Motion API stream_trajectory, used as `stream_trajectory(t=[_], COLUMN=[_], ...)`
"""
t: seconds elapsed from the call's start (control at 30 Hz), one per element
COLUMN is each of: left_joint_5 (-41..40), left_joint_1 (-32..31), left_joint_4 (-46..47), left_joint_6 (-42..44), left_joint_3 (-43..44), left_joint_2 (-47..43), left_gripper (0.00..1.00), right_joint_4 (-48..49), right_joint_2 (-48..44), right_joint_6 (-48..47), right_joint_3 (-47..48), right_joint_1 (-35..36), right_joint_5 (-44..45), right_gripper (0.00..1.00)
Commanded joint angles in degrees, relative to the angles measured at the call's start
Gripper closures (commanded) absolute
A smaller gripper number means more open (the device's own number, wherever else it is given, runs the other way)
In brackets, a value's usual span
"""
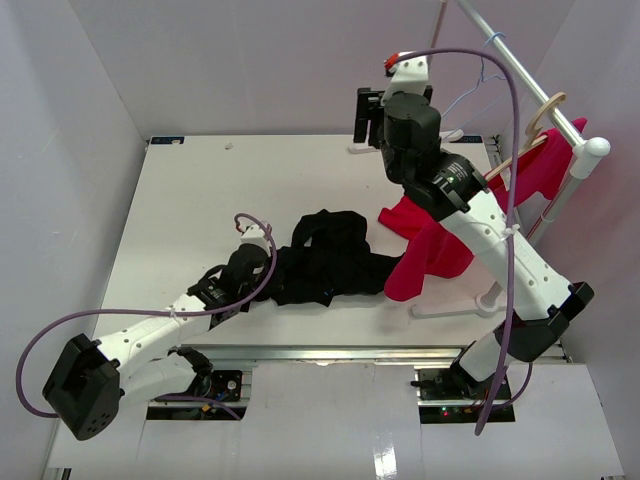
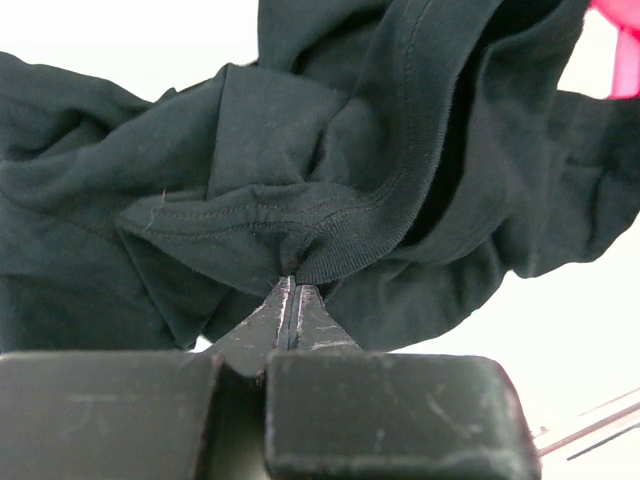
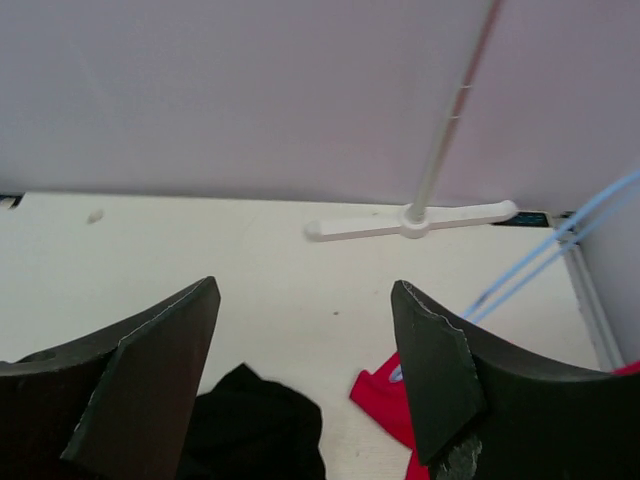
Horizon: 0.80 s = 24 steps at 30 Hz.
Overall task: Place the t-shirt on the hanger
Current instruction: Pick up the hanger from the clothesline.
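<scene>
The t-shirt [image 1: 330,262] lies crumpled in a black heap near the middle of the worktop [image 1: 200,200]. At its 9 o'clock edge the left fingers [image 2: 292,310] are pressed together on a fold of ribbed, stitched hem, so the cloth is pinched between their tips; the left arm lies low, stretching in from 7 o'clock.

The right fingers [image 3: 425,350] stand wide apart with nothing between them, raised above the worktop toward 1 o'clock and facing the back wall. In the right wrist view a corner of the t-shirt shows below them.

The hanger [image 1: 468,98] hangs by its hook from the rail of a white rack [image 1: 590,148] at the far right, about 1 o'clock from the t-shirt and well apart from it. Its blue wires also cross the right side of the right wrist view.

A red shirt [image 1: 430,255] touches the t-shirt at 3 o'clock. It trails down from a wooden hanger [image 1: 545,108] on the same rail.
</scene>
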Motion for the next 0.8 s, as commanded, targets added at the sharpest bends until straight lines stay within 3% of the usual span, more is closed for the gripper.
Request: stream_trajectory(t=[0.0,0.17,0.33,0.57,0.77], left_joint_5=[-3.4,-5.0,-6.4,-6.1,-6.2], left_joint_1=[-1.5,-2.7,-3.5,-3.6,-3.8], left_joint_4=[2.3,2.3,1.5,1.6,1.6], left_joint_6=[1.3,1.3,1.7,1.9,2.0], left_joint_3=[-1.1,-1.9,-1.3,-0.9,-0.9], left_joint_2=[-1.3,-2.2,-1.7,-0.3,-0.3], left_gripper=[1.0,1.0,1.0,1.0,1.0], right_joint_4=[-0.7,-2.0,-2.1,-2.1,-1.8], right_joint_2=[1.0,0.5,-3.0,-1.5,-1.5], right_joint_6=[1.2,5.6,13.5,16.2,23.4], right_joint_3=[1.1,-4.2,-11.1,-13.4,-15.7], right_joint_1=[-0.5,-0.6,-2.6,-5.8,-10.8], right_joint_5=[16.1,23.8,22.2,24.6,21.4], right_gripper=[0.24,0.25,0.26,0.26,0.28])
